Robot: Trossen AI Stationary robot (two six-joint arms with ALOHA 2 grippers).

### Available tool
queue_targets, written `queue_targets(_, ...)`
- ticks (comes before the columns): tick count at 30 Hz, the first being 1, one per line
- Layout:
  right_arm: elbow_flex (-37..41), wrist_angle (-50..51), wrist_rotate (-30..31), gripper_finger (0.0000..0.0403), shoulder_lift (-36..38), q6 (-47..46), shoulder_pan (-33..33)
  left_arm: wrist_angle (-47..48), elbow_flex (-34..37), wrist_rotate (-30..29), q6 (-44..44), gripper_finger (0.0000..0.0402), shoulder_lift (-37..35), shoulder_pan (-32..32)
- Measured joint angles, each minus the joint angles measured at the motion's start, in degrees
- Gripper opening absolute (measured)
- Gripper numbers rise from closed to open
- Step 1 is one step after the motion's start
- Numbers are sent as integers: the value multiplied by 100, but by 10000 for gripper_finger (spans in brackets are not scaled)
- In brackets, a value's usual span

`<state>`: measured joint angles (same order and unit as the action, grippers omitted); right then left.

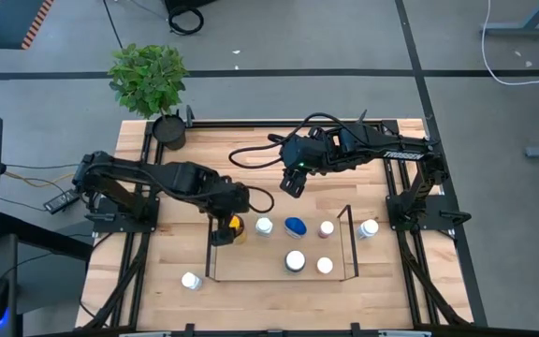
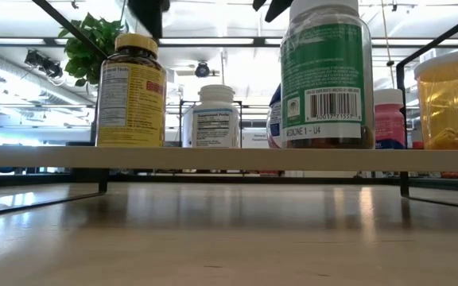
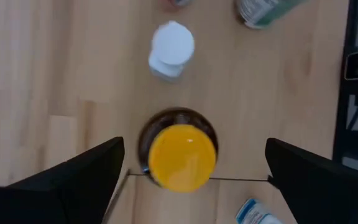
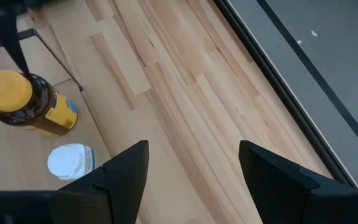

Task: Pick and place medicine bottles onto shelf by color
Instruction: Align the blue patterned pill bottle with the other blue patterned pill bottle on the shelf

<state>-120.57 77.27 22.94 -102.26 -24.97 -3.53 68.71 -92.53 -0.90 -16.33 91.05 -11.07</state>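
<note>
Fingers of the left hand (image 3: 191, 171) stand apart around the yellow-lidded jar (image 3: 182, 155) on the shelf (image 1: 352, 245).

Shelf (image 1: 349, 245): low black wire rack, centre of bench. Six bottles upright on it; amber yellow-lidded jar (image 1: 236, 227) at its 9 o'clock end. Two white-capped bottles (image 1: 191, 280) stand off the shelf.

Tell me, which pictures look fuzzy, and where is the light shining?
Left wrist view: the yellow-lidded jar and the white-capped bottle look soft and blurry. Low view: bright ceiling lights glow behind, the near table is blurred and shiny. High view: evenly lit, only soft shadows.
</note>
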Motion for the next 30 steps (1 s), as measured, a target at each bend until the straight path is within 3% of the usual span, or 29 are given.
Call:
queue_targets(5,0,-165,0,257,0,97,0,762,-716,-355,-8,398,-2,2)
queue_targets(12,0,-181,-2,257,0,350,0,1828,-1426,-183,-757,388,-7,-362)
queue_targets(22,0,-157,-59,257,0,695,0,2140,-1344,-57,-1926,386,-4,-1933)
queue_targets(30,0,-161,-74,257,0,1064,2,2127,-932,-339,-2268,386,-7,-3167)
